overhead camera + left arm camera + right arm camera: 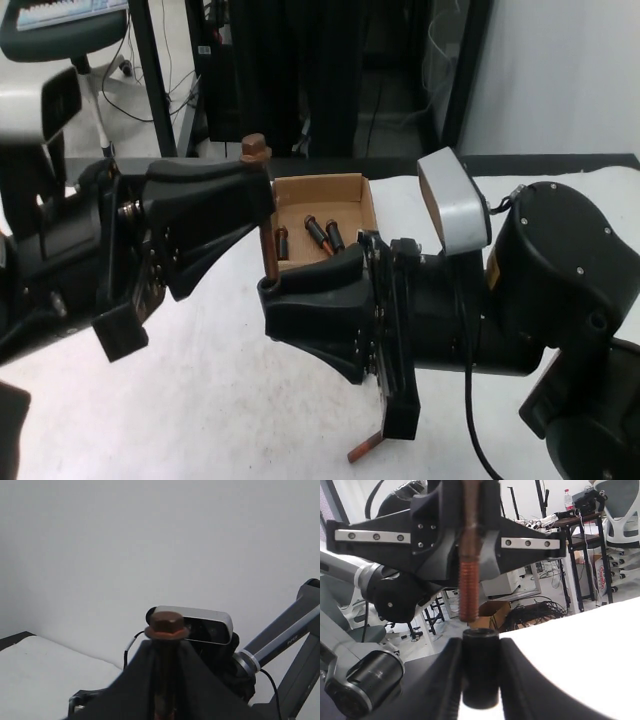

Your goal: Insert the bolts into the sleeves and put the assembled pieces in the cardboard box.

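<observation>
Just above the black sleeve hangs the threaded bolt.

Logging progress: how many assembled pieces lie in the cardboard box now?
3 pieces in the cardboard box: one by its left wall, one mid-box, one just right of that. The right gripper hides its near edge, so more may be hidden.

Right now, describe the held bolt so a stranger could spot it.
Find the cardboard box at the far edge of the bench. In front of it, the left gripper holds a bolt upright, head up. Unlike the sleeved bolts in the box, it is bare, above a black sleeve.
</observation>
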Available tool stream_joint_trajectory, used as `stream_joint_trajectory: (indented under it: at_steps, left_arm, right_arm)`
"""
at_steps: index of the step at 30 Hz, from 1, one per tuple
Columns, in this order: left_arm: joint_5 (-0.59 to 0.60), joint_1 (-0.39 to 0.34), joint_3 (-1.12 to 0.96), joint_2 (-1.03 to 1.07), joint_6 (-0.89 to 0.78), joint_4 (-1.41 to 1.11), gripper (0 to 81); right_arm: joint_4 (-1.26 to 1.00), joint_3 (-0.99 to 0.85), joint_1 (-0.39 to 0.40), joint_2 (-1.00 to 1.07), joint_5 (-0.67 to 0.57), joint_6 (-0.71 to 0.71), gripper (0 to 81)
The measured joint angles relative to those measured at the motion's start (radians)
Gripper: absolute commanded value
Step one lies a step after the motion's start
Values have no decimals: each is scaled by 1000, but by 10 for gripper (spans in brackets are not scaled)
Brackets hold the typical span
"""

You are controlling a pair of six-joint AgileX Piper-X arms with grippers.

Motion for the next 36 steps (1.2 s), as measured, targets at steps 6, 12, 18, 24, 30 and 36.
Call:
stream_joint_trajectory:
  at_steps: [6, 12, 18, 24, 30, 36]
  left_arm:
    - [0, 0, 0, 0, -3, 0, 2]
    - [0, 0, 0, 0, -3, 0, 2]
    - [3, 0, 0, 0, -3, 0, 2]
    - [3, 0, 0, 0, -3, 0, 2]
    - [-8, 0, 0, 0, -3, 0, 2]
    - [-15, 0, 0, 0, -3, 0, 2]
  right_arm:
    - [13, -1, 0, 0, -9, -14, 8]
    - [11, -1, -2, 0, -11, -14, 8]
    - [9, -2, -27, 0, -29, -14, 8]
    - [-19, -2, -33, 0, -42, -14, 8]
    - [-34, -2, -33, 0, -86, 5, 8]
    - [-36, -2, -33, 0, -113, 10, 8]
